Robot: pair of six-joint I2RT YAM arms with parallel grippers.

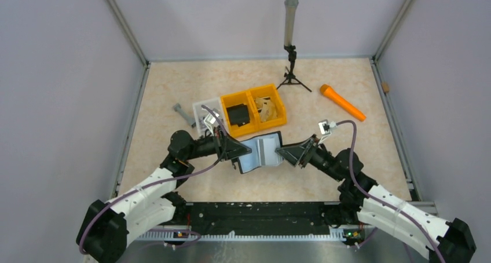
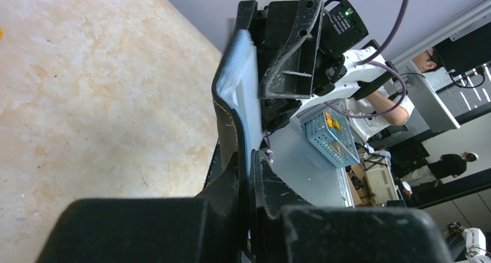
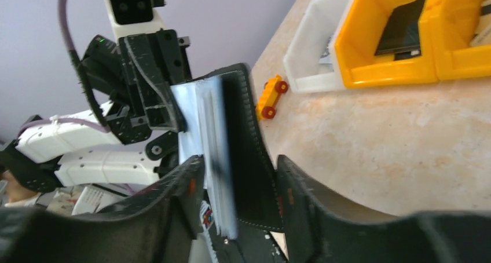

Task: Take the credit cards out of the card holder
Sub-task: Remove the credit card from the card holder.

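Opened flat with its pale blue lining facing up, the black card holder [image 1: 262,150] hangs between two robot arms over the near middle of the marbled table [image 1: 347,141], just in front of a pair of yellow bins [image 1: 257,96]. The left gripper [image 1: 243,154] is clamped tight on the holder's left edge, its fingers [image 2: 231,193] pressed against both faces. The right gripper [image 1: 281,153] straddles the opposite edge with its jaws partly apart. That close view is blurred, so it cannot be told whether they are pinching the holder. A black block [image 1: 238,113] sits in the left yellow bin, beside a white bin [image 1: 204,108]. A small yellow toy car [image 3: 271,96] lies near them, and an orange tool [image 1: 343,102] lies well off to the right.
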